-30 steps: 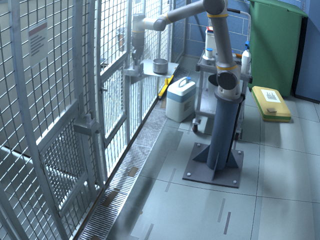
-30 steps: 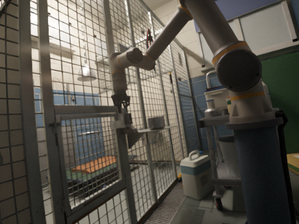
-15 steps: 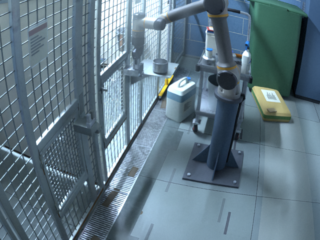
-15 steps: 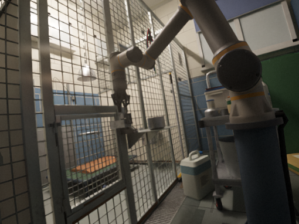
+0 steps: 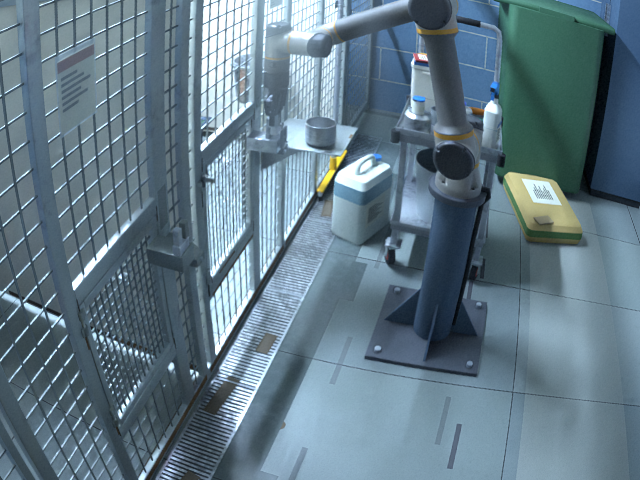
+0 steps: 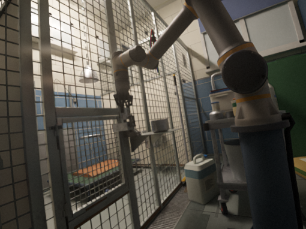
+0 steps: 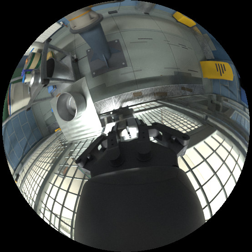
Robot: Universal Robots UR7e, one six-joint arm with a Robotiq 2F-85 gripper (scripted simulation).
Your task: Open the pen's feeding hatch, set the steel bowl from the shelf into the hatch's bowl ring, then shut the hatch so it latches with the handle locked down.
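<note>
The hatch's latch handle (image 7: 125, 131) stands up from its metal latch block (image 5: 267, 140) on the edge of the mesh feeding hatch (image 6: 90, 156), and my gripper (image 5: 273, 126) (image 6: 126, 112) (image 7: 127, 135) points straight down and is closed around this handle. The hatch sits flush in the pen's wire wall. Right beside the latch, a small metal shelf (image 5: 316, 137) juts out from the wall. The steel bowl (image 5: 320, 132) (image 6: 159, 125) (image 7: 70, 106) stands upright on it, empty.
The pen's wire mesh wall (image 5: 129, 206) runs along my left side with a floor drain grate (image 5: 269, 330) at its foot. A white jerrycan (image 5: 360, 199), a wheeled cart (image 5: 439, 155), a green bin (image 5: 548, 88) and a yellow case (image 5: 540, 206) stand near my base (image 5: 444, 268).
</note>
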